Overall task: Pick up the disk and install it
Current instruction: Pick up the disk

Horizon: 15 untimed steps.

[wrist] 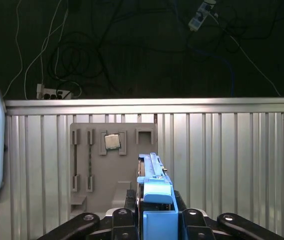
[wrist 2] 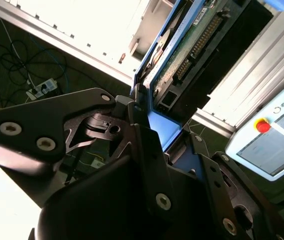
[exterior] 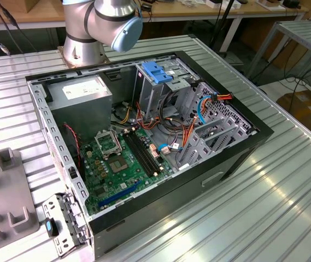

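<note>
held the disk [wrist: 154,170] edge-on, fingers [wrist 2: 144,135] clamped on its blue rails [wrist: 157,197]. hung over the ribbed surface [wrist: 231,165], near a grey fixture [wrist: 114,170] carrying a chip [wrist: 113,142]. showed the disk's green board [wrist 2: 191,47] in the second wrist view. found the open case [exterior: 199,183] on the surface, fixture at the exterior view's left of it.

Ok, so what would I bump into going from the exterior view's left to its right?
Grey tray → power supply → blue latch → metal bays → side table.
</note>
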### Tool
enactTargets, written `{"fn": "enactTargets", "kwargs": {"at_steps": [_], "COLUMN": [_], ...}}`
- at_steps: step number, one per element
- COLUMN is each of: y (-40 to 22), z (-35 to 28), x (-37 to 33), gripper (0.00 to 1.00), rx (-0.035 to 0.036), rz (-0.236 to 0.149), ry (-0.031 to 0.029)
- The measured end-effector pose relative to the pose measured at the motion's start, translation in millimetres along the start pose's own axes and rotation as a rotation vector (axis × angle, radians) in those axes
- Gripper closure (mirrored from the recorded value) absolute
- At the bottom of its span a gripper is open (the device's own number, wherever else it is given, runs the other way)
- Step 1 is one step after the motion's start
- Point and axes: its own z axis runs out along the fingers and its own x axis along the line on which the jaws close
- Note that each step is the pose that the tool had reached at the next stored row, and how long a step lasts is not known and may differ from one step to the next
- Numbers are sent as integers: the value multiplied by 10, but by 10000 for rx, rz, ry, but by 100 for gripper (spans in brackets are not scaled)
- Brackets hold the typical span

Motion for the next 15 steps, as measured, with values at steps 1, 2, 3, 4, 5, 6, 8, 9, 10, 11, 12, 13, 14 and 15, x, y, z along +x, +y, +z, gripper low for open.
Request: {"fn": "enactTargets", "kwargs": {"at_steps": [1, 2, 3, 4, 5, 6, 8, 9, 10, 11, 12, 13, 14, 15], "y": [-4, -11, -15, -19, -29, -41, -84, -108, -135, -152, -166, -193, -212, -235], "z": [-1, 0, 0, -1, 0, 0, 0, 0, 0, 0, 0, 0, 0, 0], "x": [0, 0, 0, 0, 0, 0, -1, -2, -2, -3, -3, -3, -3, -4], "gripper": [63, 63, 63, 63, 63, 63, 63, 63, 63, 63, 63, 63, 63, 63], "rx": [-1, 0, 0, -1, 0, -1, -1, -1, -1, 0, -1, -1, 0, -1], "rz": [0, 0, 0, 0, 0, -1, -1, 0, 0, 0, 0, 0, 0, 0], "ry": [1, 1, 0, 1, 0, 1, 0, 1, 1, 0, 0, 0, 0, 0]}}
